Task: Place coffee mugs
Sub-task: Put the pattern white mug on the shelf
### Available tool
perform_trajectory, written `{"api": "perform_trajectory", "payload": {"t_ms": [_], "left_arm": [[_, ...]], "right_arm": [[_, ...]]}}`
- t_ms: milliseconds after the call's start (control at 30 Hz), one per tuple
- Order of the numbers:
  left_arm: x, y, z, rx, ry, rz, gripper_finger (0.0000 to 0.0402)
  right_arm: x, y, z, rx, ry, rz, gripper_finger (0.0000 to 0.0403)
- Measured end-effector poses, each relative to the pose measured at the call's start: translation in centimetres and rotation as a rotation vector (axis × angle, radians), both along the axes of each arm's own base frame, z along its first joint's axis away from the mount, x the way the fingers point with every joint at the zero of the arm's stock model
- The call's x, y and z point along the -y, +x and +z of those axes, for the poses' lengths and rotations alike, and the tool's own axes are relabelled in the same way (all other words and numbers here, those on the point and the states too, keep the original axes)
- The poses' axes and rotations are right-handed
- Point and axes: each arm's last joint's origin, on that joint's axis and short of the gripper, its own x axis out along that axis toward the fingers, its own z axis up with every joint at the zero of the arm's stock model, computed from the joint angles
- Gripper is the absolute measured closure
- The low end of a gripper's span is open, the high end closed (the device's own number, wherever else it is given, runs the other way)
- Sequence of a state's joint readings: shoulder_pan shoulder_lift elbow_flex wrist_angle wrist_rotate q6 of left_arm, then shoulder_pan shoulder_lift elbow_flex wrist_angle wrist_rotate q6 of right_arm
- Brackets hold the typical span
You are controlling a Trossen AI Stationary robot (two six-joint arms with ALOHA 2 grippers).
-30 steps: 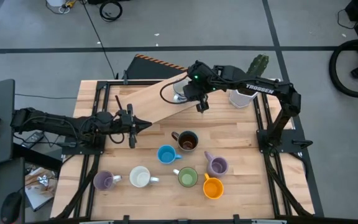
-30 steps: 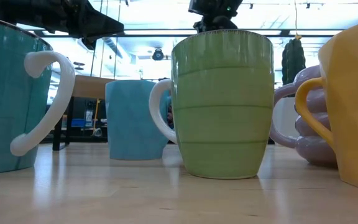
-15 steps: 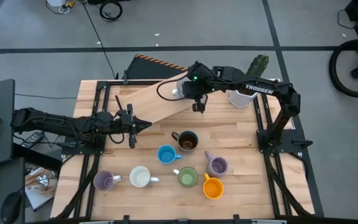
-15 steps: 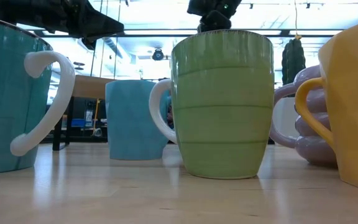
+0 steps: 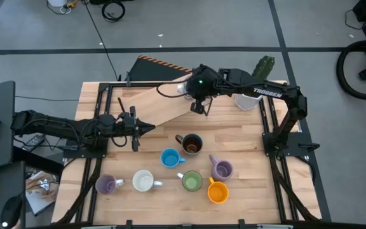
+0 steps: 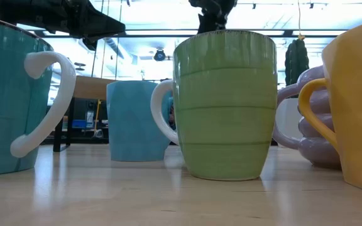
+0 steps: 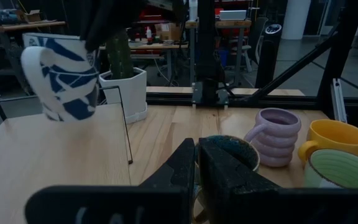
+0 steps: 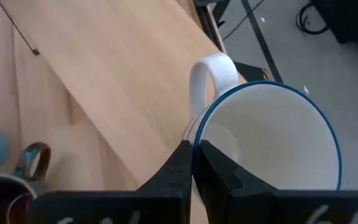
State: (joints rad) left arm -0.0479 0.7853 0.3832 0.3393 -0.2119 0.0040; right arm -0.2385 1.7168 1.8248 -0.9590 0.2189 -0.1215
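My right gripper (image 8: pixel 194 163) is shut on a white coffee mug with blue patches (image 7: pixel 62 78) above the sloping wooden board (image 5: pixel 161 102), at the table's far side. The other mugs stand on their bases near the front. They are dark brown (image 5: pixel 191 144), blue (image 5: pixel 169 158), green (image 5: pixel 191 181), purple (image 5: pixel 222 169), orange (image 5: pixel 216 191), white (image 5: pixel 143 182) and a second purple (image 5: pixel 106 185). My left gripper (image 5: pixel 136 128) waits shut and level at the table's left, touching nothing. My right gripper pinches the mug's blue-edged rim (image 8: pixel 199 134) right beside the handle (image 8: pixel 211 74), with one finger outside the wall and one inside the cup. The fingers slant down from above. In the left wrist view the mug hangs tilted below them, clear of the board.
A white pot (image 5: pixel 246 99) with a cactus (image 5: pixel 264 66) stands at the far right, close behind my right arm. Black frame rails run along both table sides. In the low view the green mug (image 6: pixel 225 103) and the orange mug (image 6: pixel 357 107) fill the foreground.
My right gripper has risen a little and shifted slightly toward the table's left and far edge. Its wrist has rolled. The white-and-blue mug has gone along with it above the board.
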Motion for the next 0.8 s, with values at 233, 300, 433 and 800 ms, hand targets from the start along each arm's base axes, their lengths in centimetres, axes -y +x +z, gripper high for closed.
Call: {"api": "perform_trajectory", "payload": {"t_ms": [233,300,433,800], "left_arm": [[0.0,0.0,0.0,0.001,-0.007,0.000,0.0374],[0.0,0.0,0.0,0.003,-0.019,0.001,0.0374],[0.0,0.0,0.0,0.003,-0.020,0.001,0.0374],[0.0,0.0,0.0,0.003,-0.020,0.001,0.0374]], "right_arm": [[0.1,-0.7,-0.3,-0.054,0.065,-0.055,0.0380],[0.2,-0.8,-0.3,-0.055,0.068,-0.064,0.0380],[0.5,-1.0,-0.4,-0.071,0.079,-0.064,0.0380],[0.9,-1.1,-1.2,-0.094,0.115,-0.055,0.0373]]}}
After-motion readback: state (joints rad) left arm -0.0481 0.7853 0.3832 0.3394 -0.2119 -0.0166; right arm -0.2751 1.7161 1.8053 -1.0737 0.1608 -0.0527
